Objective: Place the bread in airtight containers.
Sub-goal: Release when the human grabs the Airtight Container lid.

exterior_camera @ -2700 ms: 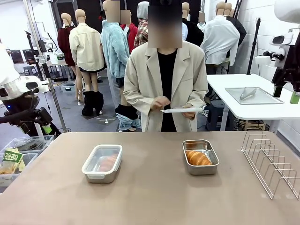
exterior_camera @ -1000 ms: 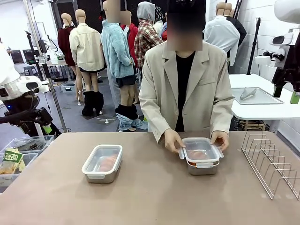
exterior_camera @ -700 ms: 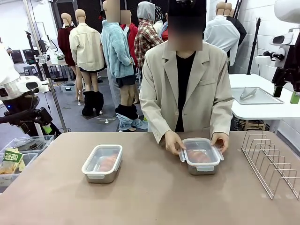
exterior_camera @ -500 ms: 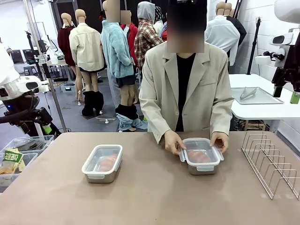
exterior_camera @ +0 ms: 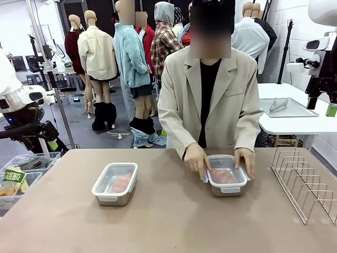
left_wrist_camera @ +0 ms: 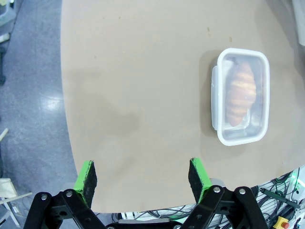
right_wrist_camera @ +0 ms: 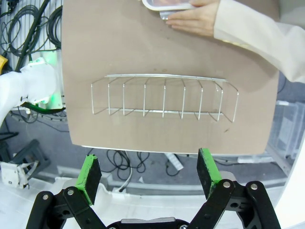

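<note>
Front view has the person's two hands (exterior_camera: 197,158) pressing a clear lid down onto the right-hand container (exterior_camera: 225,179), one hand on each long side of it; the roll inside shows as a blurred orange shape through the plastic. To the left of that container, well apart on the table (exterior_camera: 168,221), sits the other container (exterior_camera: 115,183), lid already on, its roll (left_wrist_camera: 239,91) golden-brown with ridged bands, long axis running along the pan's length. Just to the right of the container under the hands stands the wire rack (exterior_camera: 305,182). Both grippers hang high and off the table; the left gripper (left_wrist_camera: 143,176) has its green pads spread wide and empty, with the lidded container up and to the right of its fingers; the right gripper (right_wrist_camera: 150,174) is likewise spread and empty, looking over the rack towards the hands. My judgement: the hands are far nearer than either arm, and snapping this last lid's clips is what remains.
</note>
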Robot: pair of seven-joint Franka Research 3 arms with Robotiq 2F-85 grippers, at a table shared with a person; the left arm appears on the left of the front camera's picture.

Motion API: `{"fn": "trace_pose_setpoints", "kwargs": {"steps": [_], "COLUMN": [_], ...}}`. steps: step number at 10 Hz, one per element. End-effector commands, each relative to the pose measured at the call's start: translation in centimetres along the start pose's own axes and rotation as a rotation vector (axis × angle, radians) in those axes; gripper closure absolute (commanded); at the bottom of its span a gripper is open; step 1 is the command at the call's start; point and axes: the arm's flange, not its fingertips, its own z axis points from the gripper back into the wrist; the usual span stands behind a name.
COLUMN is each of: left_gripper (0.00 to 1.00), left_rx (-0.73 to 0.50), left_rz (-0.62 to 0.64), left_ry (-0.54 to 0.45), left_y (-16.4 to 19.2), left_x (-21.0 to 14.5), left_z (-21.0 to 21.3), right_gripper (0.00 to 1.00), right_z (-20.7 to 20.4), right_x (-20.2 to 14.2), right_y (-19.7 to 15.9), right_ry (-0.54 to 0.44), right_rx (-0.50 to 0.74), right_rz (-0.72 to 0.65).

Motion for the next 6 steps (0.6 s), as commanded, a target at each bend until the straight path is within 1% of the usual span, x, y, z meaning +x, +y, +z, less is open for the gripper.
{"fn": "trace_pose_setpoints", "kwargs": {"steps": [1, 6], "left_gripper": [0.0, 0.0], "left_rx": [-0.003, -0.003], "left_rz": [0.002, 0.002], "left_ry": [-0.002, -0.002], "left_y": [0.15, 0.15], "left_x": [0.01, 0.01], "left_z": [0.05, 0.05], "right_gripper": [0.0, 0.0], "right_z": [0.1, 0.1], "right_x": [0.02, 0.02], "right_y": [0.09, 0.09], "right_ry": [-0.002, -0.002], "right_rx": [0.004, 0.004], "right_rz": [-0.006, -0.006]}}
